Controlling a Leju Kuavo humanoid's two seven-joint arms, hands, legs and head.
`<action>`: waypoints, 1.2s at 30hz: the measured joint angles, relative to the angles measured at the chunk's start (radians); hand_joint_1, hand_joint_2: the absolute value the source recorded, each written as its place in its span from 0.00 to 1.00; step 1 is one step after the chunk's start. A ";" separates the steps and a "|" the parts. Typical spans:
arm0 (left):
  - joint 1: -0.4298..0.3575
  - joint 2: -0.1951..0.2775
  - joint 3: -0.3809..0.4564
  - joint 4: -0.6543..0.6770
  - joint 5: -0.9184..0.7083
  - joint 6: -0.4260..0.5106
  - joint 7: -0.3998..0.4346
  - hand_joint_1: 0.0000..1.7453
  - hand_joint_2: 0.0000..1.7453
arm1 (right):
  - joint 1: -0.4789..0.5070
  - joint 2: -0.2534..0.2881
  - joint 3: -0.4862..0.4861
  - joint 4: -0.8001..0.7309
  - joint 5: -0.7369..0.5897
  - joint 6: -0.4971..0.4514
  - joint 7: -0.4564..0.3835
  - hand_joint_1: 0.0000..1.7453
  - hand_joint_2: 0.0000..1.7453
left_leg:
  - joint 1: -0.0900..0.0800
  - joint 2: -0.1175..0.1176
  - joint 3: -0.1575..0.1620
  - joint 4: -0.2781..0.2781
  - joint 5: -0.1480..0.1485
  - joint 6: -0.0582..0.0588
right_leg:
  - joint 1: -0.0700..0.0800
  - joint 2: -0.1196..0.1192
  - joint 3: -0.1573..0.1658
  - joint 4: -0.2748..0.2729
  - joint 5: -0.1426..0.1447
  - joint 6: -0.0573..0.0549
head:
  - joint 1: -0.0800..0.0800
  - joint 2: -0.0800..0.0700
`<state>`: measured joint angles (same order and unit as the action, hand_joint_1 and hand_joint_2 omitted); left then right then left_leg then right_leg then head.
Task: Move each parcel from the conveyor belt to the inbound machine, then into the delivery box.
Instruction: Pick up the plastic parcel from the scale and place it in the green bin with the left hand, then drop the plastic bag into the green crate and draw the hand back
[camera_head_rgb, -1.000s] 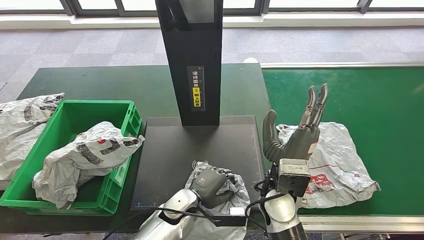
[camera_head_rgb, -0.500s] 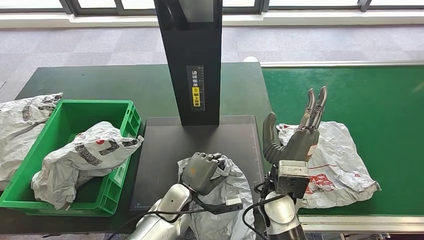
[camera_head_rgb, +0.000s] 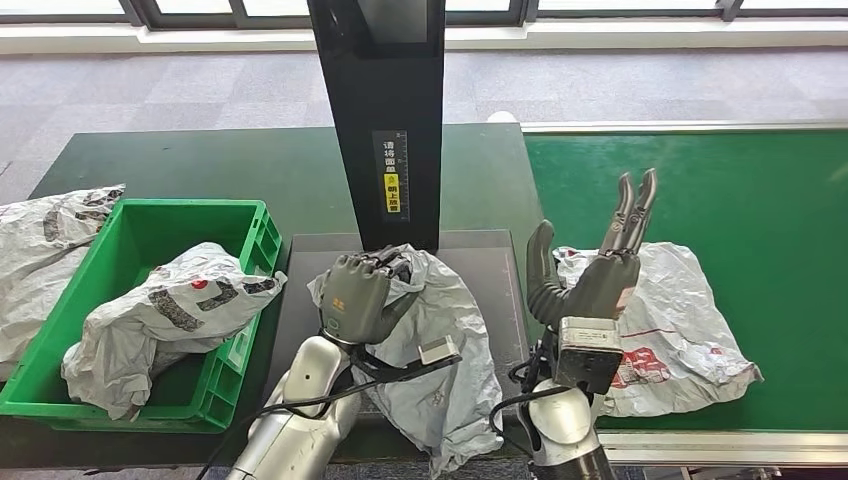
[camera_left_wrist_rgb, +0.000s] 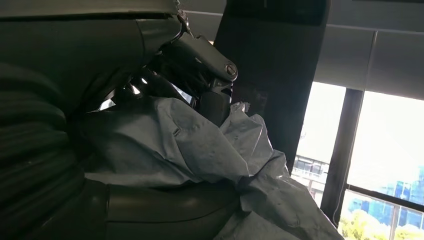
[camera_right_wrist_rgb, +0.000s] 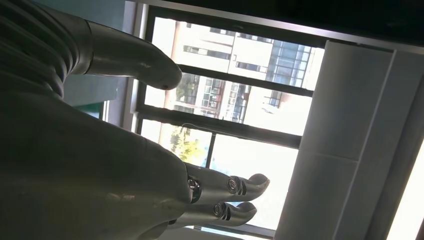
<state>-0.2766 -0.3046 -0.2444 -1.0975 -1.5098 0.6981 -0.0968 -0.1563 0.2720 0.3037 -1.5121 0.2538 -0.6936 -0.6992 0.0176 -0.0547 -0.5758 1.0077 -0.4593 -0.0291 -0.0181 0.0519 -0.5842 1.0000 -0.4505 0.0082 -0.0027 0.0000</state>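
While the left hand (camera_head_rgb: 355, 297) is gripping a grey parcel (camera_head_rgb: 440, 350) and holding it raised over the dark platform of the inbound machine (camera_head_rgb: 385, 120), we are judging the step in hand to be the transfer toward the delivery box (camera_head_rgb: 135, 240). Much of the bag is hanging slack below the hand and draping over the platform's front edge. To do this well, we are advising enough lift for that trailing plastic to pass above the green rim nearest the machine, then a release above the free floor toward the back of the crate, not onto the heap at the front.

On the conveyor belt (camera_head_rgb: 740, 190), another parcel (camera_head_rgb: 680, 320) is lying flat, awaiting its turn. The right hand (camera_head_rgb: 595, 275) is standing open above its near edge, fingers upright and apart, holding nothing.

Inside the crate, one crumpled parcel (camera_head_rgb: 175, 315) is occupying the front and spilling over the rim. A further bag (camera_head_rgb: 40, 250) is resting on the surface just outside its left wall.
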 joint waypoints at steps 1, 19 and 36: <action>0.000 0.000 0.005 -0.009 0.000 0.000 -0.001 1.00 1.00 | -0.001 0.000 0.000 0.000 0.000 0.000 0.000 0.00 1.00 | 0.000 0.000 0.000 0.000 0.000 0.000 | 0.000 0.000 0.000 0.000 0.000 0.000 | 0.000 0.000; 0.006 0.002 0.084 -0.206 -0.001 0.000 -0.009 1.00 1.00 | -0.008 0.000 0.000 0.015 -0.008 0.000 0.000 0.00 1.00 | 0.000 0.000 -0.001 0.000 0.000 0.000 | 0.000 0.000 -0.001 0.000 0.000 0.000 | 0.000 0.000; -0.175 -0.033 0.635 -0.400 0.129 0.000 -0.395 1.00 1.00 | -0.027 0.003 0.000 0.033 0.000 0.000 0.000 0.00 1.00 | 0.001 0.000 -0.001 0.000 0.001 -0.001 | 0.000 0.000 -0.002 0.001 0.000 0.000 | 0.000 0.000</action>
<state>-0.4520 -0.3379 0.3903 -1.4977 -1.3809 0.6981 -0.4918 -0.1836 0.2750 0.3037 -1.4794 0.2543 -0.6939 -0.6996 0.0182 -0.0549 -0.5771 1.0077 -0.4586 -0.0298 -0.0178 0.0524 -0.5857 1.0013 -0.4504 0.0079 -0.0031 0.0000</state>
